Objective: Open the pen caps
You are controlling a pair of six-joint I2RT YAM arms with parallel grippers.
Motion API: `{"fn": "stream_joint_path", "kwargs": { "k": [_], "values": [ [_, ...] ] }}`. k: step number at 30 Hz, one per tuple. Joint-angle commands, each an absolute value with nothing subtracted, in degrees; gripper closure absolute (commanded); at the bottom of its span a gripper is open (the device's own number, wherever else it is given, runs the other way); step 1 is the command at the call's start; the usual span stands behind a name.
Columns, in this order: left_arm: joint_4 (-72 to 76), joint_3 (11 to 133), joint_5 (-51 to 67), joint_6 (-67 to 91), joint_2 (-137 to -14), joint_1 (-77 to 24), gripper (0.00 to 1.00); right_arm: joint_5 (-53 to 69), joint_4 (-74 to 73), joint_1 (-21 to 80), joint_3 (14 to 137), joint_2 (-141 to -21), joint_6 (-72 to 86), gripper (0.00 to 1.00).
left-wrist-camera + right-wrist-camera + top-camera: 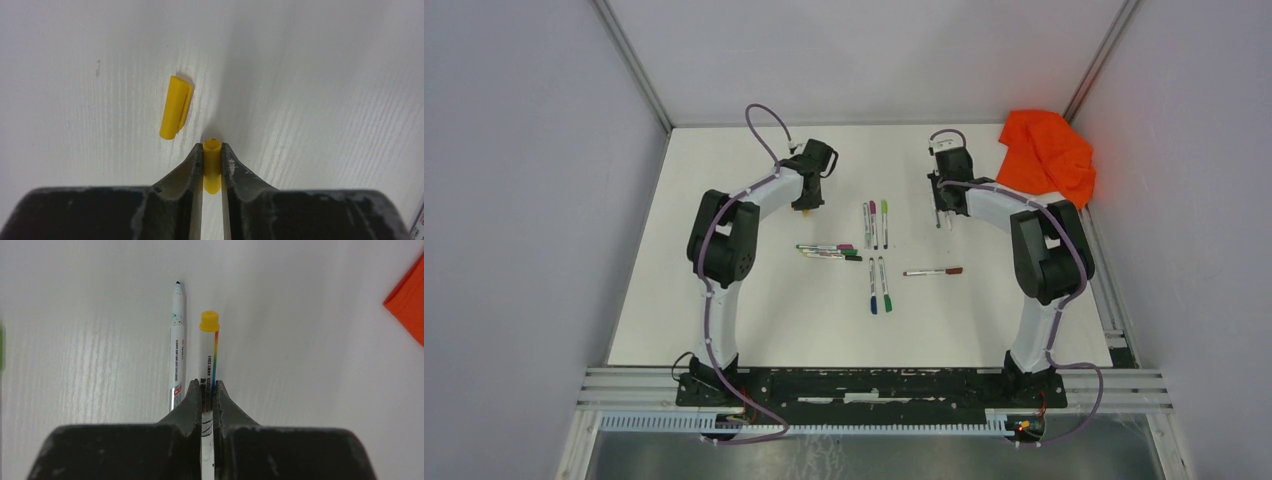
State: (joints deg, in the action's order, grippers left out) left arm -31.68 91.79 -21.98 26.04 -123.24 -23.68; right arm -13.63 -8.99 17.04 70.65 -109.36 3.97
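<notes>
The left gripper is closed down to a thin gap and pinches a small yellow cap between its two fingers. A second yellow cap lies flat on the white table, near the first one, at about eleven o'clock from it.

The right gripper squeezes tight on a white pen. That pen has an orange-yellow plug on its far end, at twelve o'clock. A bare pen with a black tip lies just beside it at nine o'clock. They do not touch.

Capped pens lie in the middle of the table. An orange cloth sits at two o'clock.
</notes>
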Motion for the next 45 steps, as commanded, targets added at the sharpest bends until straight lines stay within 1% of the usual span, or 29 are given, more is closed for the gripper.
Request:
{"fn": "stream_joint_path", "kwargs": {
  "k": [1, 4, 10, 15, 21, 27, 31, 37, 40, 45],
  "values": [
    [-32.26, 94.19, -22.01, 24.08, -124.44, -23.2, 0.75, -12.47, -9.53, 16.52, 74.77, -111.69, 3.83, 0.94],
    [-32.25, 94.3, -21.85, 24.17, -124.61, -23.06, 0.71, -11.56, -9.74, 16.31, 75.73, -112.99, 4.26, 0.86],
    [-32.59, 94.72, -21.32, 24.59, -124.57, -23.09, 0.59, -10.41, -9.5, 15.91, 76.19, -113.38, 4.65, 0.73],
    [-32.93, 95.23, -21.18, 24.98, -123.86, -23.09, 0.57, -10.24, -9.45, 15.63, 76.38, -113.06, 4.86, 0.65],
    [-32.95, 95.82, -19.96, 26.05, -121.22, -23.14, 0.54, -11.14, -8.31, 15.64, 75.43, -109.96, 5.01, 0.64],
    [-32.67, 95.86, -17.93, 27.21, -115.43, -23.99, 0.45, -11.53, -6.9, 15.82, 70.64, -101.64, 5.72, 0.61],
    [-31.06, 93.56, -15.45, 28.49, -110.26, -25.6, 0.41, -10.47, -7.46, 17.29, 65.27, -94.65, 4.13, 0.57],
    [-25.39, 84.23, -10.62, 32.42, -100.78, -29.52, 0.4, -11.56, -6.84, 24.63, 53.88, -84.66, -1.23, 0.53],
    [-20.98, 77.97, -5.98, 34.5, -96.45, -31.19, 0.39, -12.23, -7.62, 29.55, 50.05, -82.3, -4.7, 0.53],
    [-15.34, 69.32, -4.49, 36.16, -89.54, -35.02, 0.38, -10.52, -6.88, 34.3, 43.85, -78.37, -7.99, 0.51]
  ]
}}
